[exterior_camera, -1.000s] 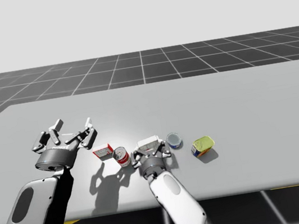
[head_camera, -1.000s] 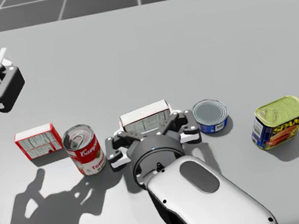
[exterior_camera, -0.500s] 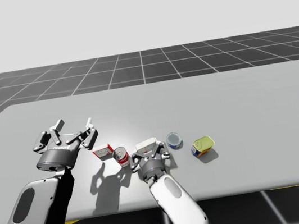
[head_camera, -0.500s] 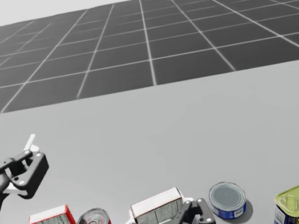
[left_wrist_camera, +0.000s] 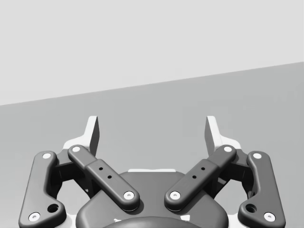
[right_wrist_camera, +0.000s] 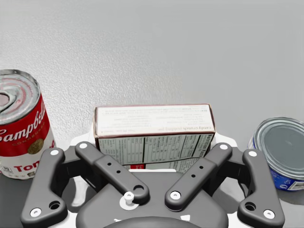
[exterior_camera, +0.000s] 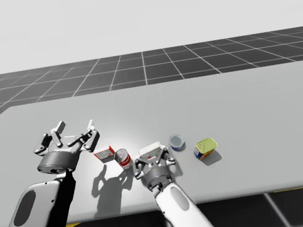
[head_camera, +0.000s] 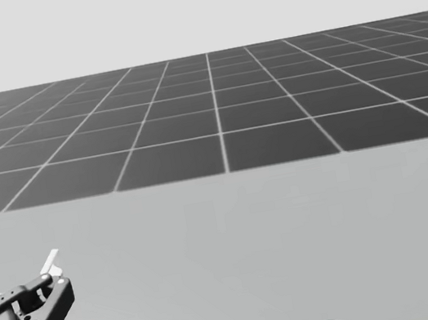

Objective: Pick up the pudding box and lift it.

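My left gripper (left_wrist_camera: pixel 152 135) hovers above the table (exterior_camera: pixel 242 105) at the left end of the row of things, its fingers spread wide and grasping nothing. Just past it to the right, a small red box (exterior_camera: pixel 105 153) stands on its long narrow side on the table. Next comes a red-and-white can (right_wrist_camera: pixel 19 123), standing upright, its top facing up. To the right of that can sits the pudding box (right_wrist_camera: pixel 154 128), a white-topped box with red edges. It rests on the table between the fingers of my right gripper (right_wrist_camera: pixel 153 142). Those fingers are to either side of the box; the right wrist view does not let me tell whether either one touches it. Beside the box on its right is a low blue can (right_wrist_camera: pixel 280 147) with a silver lid. Farthest right, set a little apart, stands a yellow-topped rectangular can (exterior_camera: pixel 205 147).
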